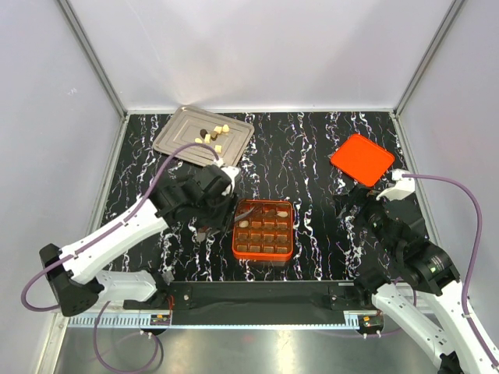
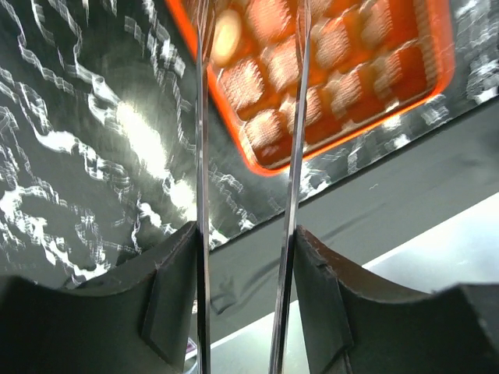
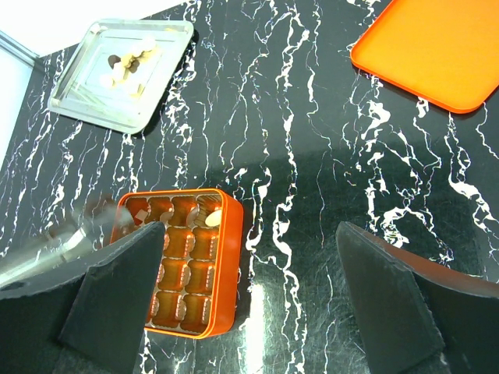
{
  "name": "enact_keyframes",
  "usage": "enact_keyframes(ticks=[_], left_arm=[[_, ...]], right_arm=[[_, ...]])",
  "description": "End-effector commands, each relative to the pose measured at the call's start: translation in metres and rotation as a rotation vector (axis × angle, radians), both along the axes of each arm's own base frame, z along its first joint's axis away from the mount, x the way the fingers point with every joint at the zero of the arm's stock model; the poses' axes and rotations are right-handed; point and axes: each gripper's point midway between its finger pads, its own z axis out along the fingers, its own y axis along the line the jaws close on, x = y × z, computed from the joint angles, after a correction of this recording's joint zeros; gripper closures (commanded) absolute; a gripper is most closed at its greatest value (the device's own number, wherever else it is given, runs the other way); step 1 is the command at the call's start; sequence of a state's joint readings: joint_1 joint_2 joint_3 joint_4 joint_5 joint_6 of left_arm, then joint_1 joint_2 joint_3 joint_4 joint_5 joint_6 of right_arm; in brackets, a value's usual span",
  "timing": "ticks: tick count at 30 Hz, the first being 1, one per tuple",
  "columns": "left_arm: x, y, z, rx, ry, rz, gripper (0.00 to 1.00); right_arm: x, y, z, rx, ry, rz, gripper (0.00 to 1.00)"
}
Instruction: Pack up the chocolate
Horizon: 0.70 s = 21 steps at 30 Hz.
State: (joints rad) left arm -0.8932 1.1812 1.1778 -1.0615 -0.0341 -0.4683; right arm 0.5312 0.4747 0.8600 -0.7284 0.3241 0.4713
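Several small cream and dark chocolate pieces lie on a metal tray at the back left; they also show in the right wrist view. An orange box with brown grid cells sits mid-table. A cream piece lies in a back-row cell and also shows in the right wrist view. My left gripper is part open around thin metal tweezers that reach over the box's back-left cells; their tips are out of view. My right gripper is open and empty, right of the box.
The orange lid lies flat at the back right, also in the right wrist view. The black marbled tabletop is walled by grey panels. A black rail runs along the near edge.
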Motion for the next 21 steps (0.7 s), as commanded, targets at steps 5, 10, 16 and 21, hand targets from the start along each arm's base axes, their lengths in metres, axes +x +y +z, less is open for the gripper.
enact_keyframes(ticks=[5,10,16,21], left_arm=[[0.070,-0.009,0.088,0.028,-0.288,0.092,0.48],[0.124,-0.004,0.097,0.079,-0.325,0.157,0.48],[0.195,0.023,0.078,0.098,-0.337,0.303,0.48],[0.241,0.037,0.041,0.123,-0.296,0.353,0.48]], right_arm=[[0.000,-0.004,0.023,0.026,-0.062,-0.017,0.00],[0.000,-0.002,0.019,0.032,-0.055,-0.010,0.00],[0.000,0.001,0.016,0.040,-0.053,0.004,0.00],[0.002,0.006,0.014,0.044,-0.052,0.019,0.00]])
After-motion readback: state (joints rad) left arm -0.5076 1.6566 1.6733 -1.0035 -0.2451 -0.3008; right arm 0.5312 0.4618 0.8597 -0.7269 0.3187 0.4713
